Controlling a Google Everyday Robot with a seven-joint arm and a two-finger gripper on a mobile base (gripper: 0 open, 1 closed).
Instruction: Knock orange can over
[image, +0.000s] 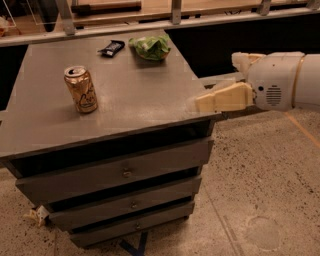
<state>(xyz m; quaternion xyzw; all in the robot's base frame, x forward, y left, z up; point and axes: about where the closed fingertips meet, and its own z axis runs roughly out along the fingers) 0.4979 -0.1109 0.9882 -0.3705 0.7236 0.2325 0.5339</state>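
Glossy metal orange can (81, 89), matt cabinet top (142, 87), seemingly plastic gripper (201, 102) at edge.

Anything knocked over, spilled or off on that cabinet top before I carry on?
Nothing stands out. The orange can stands upright on the cabinet top, the black packet and green bag lie at the back, and the end effector hovers at the right edge.

We see a gray tabletop (135, 95), with a black wrapper (111, 47) and a green bag (150, 46) near each other at its far edge. Three drawers (122, 172) sit underneath, speckled floor (260, 170) below. The gripper (200, 103) is at the right edge.
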